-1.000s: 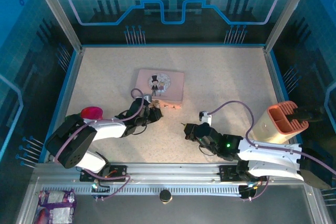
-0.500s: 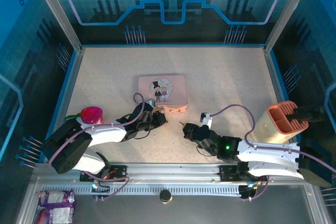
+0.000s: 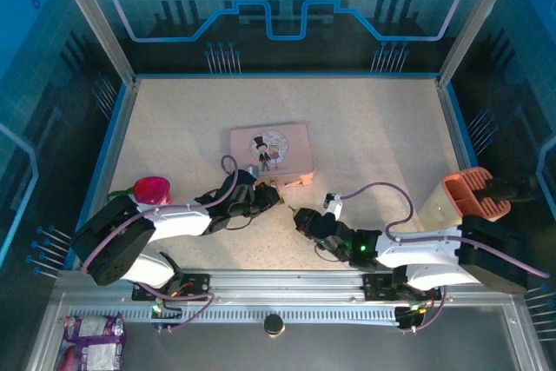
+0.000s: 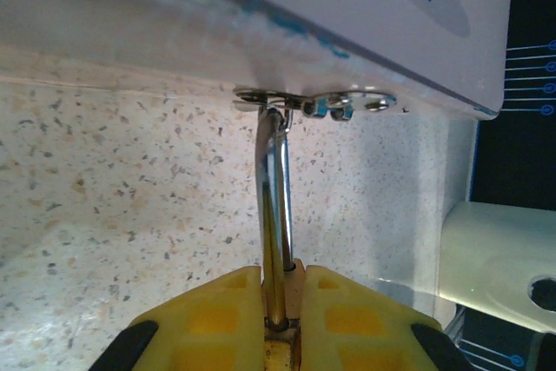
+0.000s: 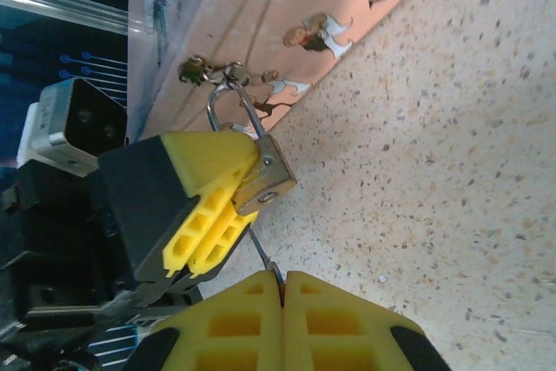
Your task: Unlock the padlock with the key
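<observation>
From right wrist — key point(image 5: 259, 251) (pinched), padlock point(image 5: 266, 178)

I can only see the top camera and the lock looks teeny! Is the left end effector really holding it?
Observer: Yes. The right wrist view shows the left end effector pinching the padlock by its brass body.
Operator: Is it hooked onto the pink box?
Observer: Yes, its silver shackle passes through the metal loops on the pink tin.
Operator: Where's the key?
Observer: The right end effector is shut on the key, a thin dark sliver pointing at the padlock's underside. I cannot tell if it is inserted.
</observation>
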### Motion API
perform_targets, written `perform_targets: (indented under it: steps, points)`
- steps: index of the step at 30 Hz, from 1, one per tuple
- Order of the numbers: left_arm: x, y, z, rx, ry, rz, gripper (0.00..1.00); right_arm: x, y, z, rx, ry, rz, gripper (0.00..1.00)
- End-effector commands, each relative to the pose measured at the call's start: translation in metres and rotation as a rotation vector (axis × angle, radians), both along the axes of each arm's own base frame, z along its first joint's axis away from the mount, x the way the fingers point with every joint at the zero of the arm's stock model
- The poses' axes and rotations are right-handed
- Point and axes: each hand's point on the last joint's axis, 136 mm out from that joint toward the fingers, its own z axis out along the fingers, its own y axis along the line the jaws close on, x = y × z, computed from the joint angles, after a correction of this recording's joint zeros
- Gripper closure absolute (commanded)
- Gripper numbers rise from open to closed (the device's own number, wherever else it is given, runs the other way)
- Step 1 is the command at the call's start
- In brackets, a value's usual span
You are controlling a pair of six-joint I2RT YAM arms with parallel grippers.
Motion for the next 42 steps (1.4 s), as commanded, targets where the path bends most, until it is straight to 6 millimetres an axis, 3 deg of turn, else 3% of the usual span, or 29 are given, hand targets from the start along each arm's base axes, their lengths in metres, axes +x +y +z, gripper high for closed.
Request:
perform_targets:
  steps: [1, 12, 19, 30, 42]
  points:
    - [0.011, -0.023, 0.045, -0.158, -0.115, -0.023, 1.00, 0.004, 0.009, 0.004, 0.152, 0.035, -0.033, 1.00]
    - [0.016, -0.019, 0.052, -0.244, -0.164, 0.037, 1.00, 0.007, 0.000, 0.004, 0.176, 0.099, -0.080, 1.00]
    - [0.014, -0.018, 0.058, -0.298, -0.179, 0.053, 1.00, 0.009, 0.005, -0.001, 0.236, 0.153, -0.071, 1.00]
    - [0.015, -0.021, 0.055, -0.349, -0.153, 0.065, 1.00, 0.016, 0.013, 0.006, 0.269, 0.165, -0.070, 1.00]
    - [0.016, -0.020, 0.060, -0.354, -0.155, 0.076, 1.00, 0.024, 0.001, 0.014, 0.256, 0.131, -0.109, 1.00]
